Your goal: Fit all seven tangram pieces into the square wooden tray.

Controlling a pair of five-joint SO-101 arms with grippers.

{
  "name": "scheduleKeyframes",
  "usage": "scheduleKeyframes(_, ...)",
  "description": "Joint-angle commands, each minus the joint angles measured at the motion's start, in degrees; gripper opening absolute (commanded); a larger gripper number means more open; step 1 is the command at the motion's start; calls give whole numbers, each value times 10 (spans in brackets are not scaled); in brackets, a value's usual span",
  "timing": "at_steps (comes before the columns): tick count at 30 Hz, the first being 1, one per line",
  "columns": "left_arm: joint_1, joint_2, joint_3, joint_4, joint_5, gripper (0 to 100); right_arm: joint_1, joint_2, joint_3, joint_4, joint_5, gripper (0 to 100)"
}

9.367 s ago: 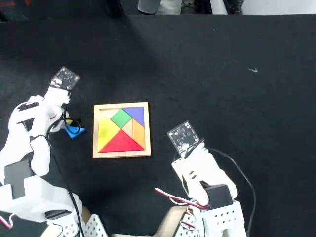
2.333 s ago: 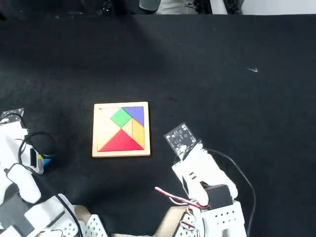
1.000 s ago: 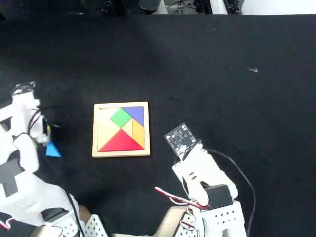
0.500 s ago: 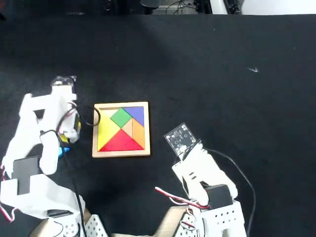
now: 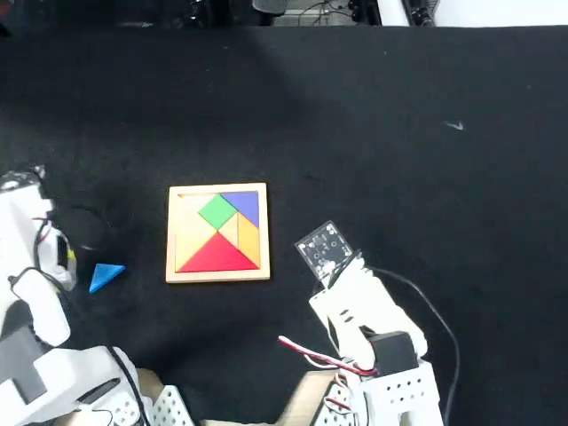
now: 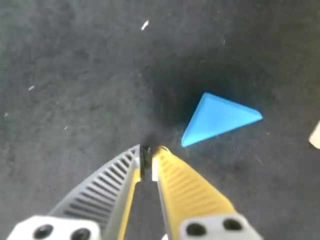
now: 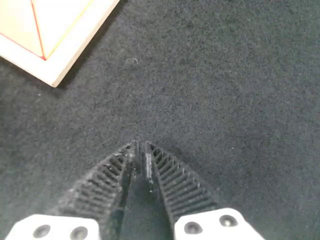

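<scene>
- Spreading under everything, the black table (image 5: 399,177) carries the tray (image 5: 217,278), which sits between the two arms.
- Inside the tray, coloured pieces lie flat and flush. A pale patch at the tray corner farthest from the right arm (image 5: 359,306) may be the open slot, though I cannot tell for certain.
- That right arm rests just off the tray's nearest corner. The right gripper (image 7: 141,149) is pressed together on nothing, low over bare cloth.
- On the tray's other side, well apart from it, is the left arm (image 5: 27,266). The left gripper (image 6: 147,152) also has its fingers pressed together and empty, with the tips down near the cloth.
- Between the left arm and the tray lies the blue triangle (image 5: 106,276), flat on the table and touching neither.
  - It sits just beside the left gripper's tips, on their tray side, so the left arm is by far the nearer.
  - One of its short edges faces the tips and runs slantwise to the line of the fingers. A pick would probably need the fingers spread and the wrist turned to pinch across it.
  - It looks small, thin and sharp-cornered, in a bright, even blue.
</scene>
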Motion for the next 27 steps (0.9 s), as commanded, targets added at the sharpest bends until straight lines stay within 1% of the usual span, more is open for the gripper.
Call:
scheduleKeyframes(1,38,-10,27,-40,5,45,6,-53,-2,4,4,19)
scheduleKeyframes(4,91,6,36,-63,46,45,6,-53,-2,4,4,19)
scheduleKeyframes(8,137,33,36,-106,82,45,6,-53,-2,4,4,19)
scheduleKeyframes(14,218,42,32,-80,130,45,6,-53,-2,4,4,19)
scheduleKeyframes(16,233,41,22,-77,149,45,6,-53,-2,4,4,19)
scheduleKeyframes(18,234,41,-5,-55,158,45,6,-53,-2,4,4,19)
scheduleKeyframes(20,231,41,-39,-11,159,45,6,-53,-2,4,4,19)
scheduleKeyframes(24,186,40,-124,91,147,47,3,-53,-2,-9,5,22)
scheduleKeyframes(25,167,40,-145,112,132,47,-2,-53,-4,-20,17,23)
scheduleKeyframes(27,122,40,-179,148,107,47,-31,-53,-22,-10,87,41)
